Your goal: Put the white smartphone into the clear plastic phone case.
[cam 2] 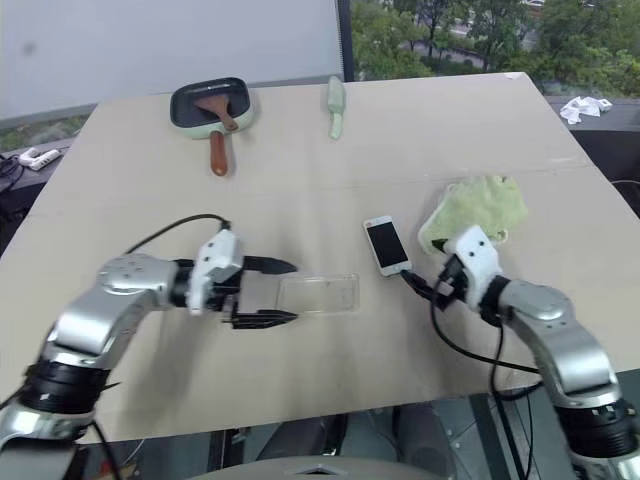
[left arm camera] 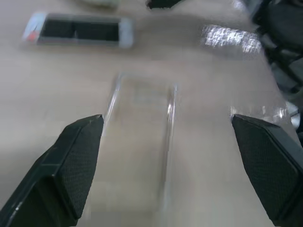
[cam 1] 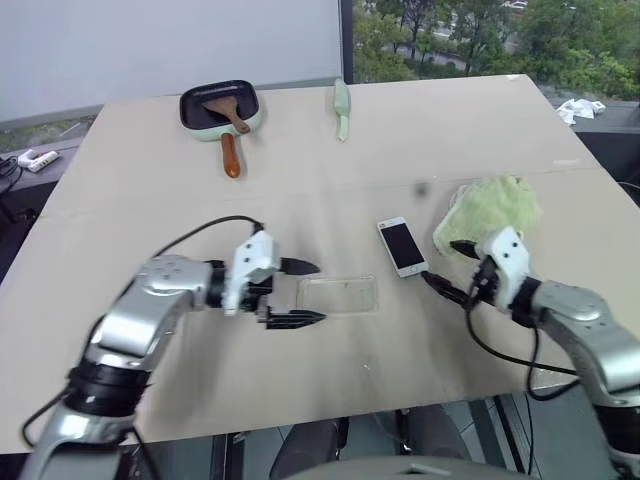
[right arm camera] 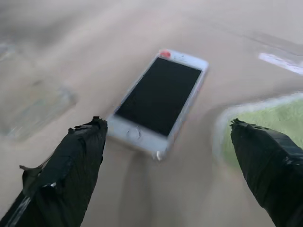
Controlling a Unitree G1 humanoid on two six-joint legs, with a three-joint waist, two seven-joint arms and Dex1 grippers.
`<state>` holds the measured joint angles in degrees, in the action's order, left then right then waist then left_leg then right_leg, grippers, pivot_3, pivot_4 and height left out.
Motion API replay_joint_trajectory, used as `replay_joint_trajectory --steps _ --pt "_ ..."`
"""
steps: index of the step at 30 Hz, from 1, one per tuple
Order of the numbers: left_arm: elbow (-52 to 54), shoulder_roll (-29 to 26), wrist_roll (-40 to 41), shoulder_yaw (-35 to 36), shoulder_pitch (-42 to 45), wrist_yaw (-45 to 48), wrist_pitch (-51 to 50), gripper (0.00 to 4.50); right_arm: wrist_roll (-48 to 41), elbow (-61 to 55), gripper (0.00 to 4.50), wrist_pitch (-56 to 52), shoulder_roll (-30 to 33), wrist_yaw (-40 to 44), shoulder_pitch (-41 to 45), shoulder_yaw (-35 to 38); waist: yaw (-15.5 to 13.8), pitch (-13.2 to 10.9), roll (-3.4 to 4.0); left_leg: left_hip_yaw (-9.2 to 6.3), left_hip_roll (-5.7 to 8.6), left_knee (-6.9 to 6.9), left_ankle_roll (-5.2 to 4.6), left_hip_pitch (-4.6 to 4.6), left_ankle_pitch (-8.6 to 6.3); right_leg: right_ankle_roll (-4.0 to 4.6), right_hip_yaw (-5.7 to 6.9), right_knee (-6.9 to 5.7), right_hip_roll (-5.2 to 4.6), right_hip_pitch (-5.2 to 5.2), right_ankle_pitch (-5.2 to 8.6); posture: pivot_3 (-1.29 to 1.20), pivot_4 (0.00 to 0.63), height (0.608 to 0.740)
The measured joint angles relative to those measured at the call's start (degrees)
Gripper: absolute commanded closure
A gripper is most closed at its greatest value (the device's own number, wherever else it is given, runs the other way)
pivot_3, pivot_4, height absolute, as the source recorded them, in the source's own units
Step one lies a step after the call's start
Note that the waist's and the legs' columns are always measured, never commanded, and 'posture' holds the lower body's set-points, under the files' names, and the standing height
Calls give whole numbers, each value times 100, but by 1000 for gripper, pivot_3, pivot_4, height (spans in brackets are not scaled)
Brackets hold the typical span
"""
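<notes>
We see the clear plastic phone case [cam 1: 338, 295] lying flat on the table [cam 1: 150, 180], near the middle, and empty. Our left gripper [cam 1: 297, 292] stands just to the left of it, the two black fingers spread wide, one on the far side and one on the near side of the case's left end; it holds nothing. The white smartphone [cam 1: 402, 246] lies screen up, to the right of the case and a little farther away, apart from it. Beside the phone, on its right, is a green cloth [cam 1: 490, 210]. Our right gripper [right arm camera: 168, 125] is also wide open and empty, and it points at the near end of the phone, close to it but not touching as far as we can tell.

We judge that the step in hand is the reach for the phone, so the task is still at its beginning. The next move calls for the right fingers to go around the phone's long edges, without catching the cloth, and to close gently, while the left gripper stays open and leaves the light case lying free
</notes>
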<state>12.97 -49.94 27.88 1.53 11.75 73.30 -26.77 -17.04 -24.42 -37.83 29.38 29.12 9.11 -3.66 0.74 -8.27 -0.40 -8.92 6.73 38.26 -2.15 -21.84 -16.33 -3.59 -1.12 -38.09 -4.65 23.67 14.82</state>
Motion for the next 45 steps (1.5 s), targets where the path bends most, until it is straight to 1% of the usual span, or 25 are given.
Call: replay_joint_trajectory --steps 2,4,7,12,17,23,25,30,31,32,33,34,37,41,45 --pt "181 -304 406 409 -328 182 -294 76 120 -71 0 -403 -255 -390 245 -145 -32 -1 1 -4 4 1 -1 -2 0 0 5 5 -3 -1 0 0 150 740" --pt "271 -428 721 711 -490 285 -510 76 136 -139 0 -738 -388 -562 423 -295 -49 -1 1 -6 4 0 -1 -3 -1 0 8 9 -2 -1 0 0 150 740" --pt "347 -571 941 1026 -576 340 -591 76 186 -285 0 -1257 -625 -848 597 -532 -36 -1 2 -6 3 -3 0 -2 0 0 8 7 -2 0 0 0 150 740" --pt "441 -637 1007 1279 -701 266 -610 76 306 -323 0 -1959 -800 -1193 638 -682 -10 -2 3 -3 3 -5 0 -2 -1 0 4 8 -1 1 0 0 150 740" --pt "565 -606 855 1487 -741 -162 -398 76 412 -322 0 -2447 -822 -1377 745 -722 -1 -2 4 -1 3 -7 0 -1 -1 1 2 7 -1 2 0 0 150 740" --pt "584 -578 563 1599 -705 -648 -147 76 433 -319 0 -2710 -1047 -1471 886 -744 5 -2 4 0 3 -8 0 -1 -1 1 1 8 0 3 0 0 150 740" --pt "605 -574 493 1599 -713 -767 -116 76 493 -307 0 -2792 -1115 -1532 948 -853 4 -2 4 0 3 -9 0 -1 -1 1 1 8 0 4 0 0 150 740" --pt "785 -505 549 1629 -761 -970 -167 76 557 -270 0 -2852 -1148 -1621 968 -893 5 -1 1 1 3 -9 0 1 -1 1 1 7 0 2 0 0 150 740" --pt "853 -500 586 1638 -764 -990 -180 0 562 -266 513 -2860 -1158 -1640 968 -891 3 0 1 1 3 -9 0 2 -1 1 1 6 0 2 0 0 150 740" --pt "914 -500 618 1654 -768 -994 -202 0 568 -266 827 -2866 -1159 -1662 966 -886 3 0 1 1 3 -9 0 4 -1 1 1 6 0 0 0 0 150 740" --pt "940 -500 644 1681 -784 -998 -231 0 570 -275 1287 -2873 -1156 -1671 966 -883 3 0 2 2 3 -9 0 6 -1 1 1 5 0 -1 -1 0 150 740" --pt "945 -500 667 1712 -803 -1000 -260 0 578 -298 1563 -2875 -1146 -1672 966 -884 2 1 1 1 3 -9 0 7 0 1 1 5 0 -2 -1 0 150 740" --pt "945 -500 671 1771 -882 -999 -275 0 590 -341 1663 -2884 -1111 -1675 961 -884 3 5 -5 2 3 -8 0 9 0 2 1 5 1 -3 -1 0 150 740" --pt "945 -501 671 1804 -967 -987 -282 0 608 -354 1669 -2892 -1088 -1674 959 -883 1 6 -5 2 3 -8 0 9 -1 3 2 5 1 -3 -2 0 150 740" --pt "945 -501 671 1804 -1011 -978 -286 0 609 -269 1672 -2651 -942 -1546 962 -889 -6 5 -4 2 3 -8 0 8 0 3 2 6 0 -3 -2 0 150 740"
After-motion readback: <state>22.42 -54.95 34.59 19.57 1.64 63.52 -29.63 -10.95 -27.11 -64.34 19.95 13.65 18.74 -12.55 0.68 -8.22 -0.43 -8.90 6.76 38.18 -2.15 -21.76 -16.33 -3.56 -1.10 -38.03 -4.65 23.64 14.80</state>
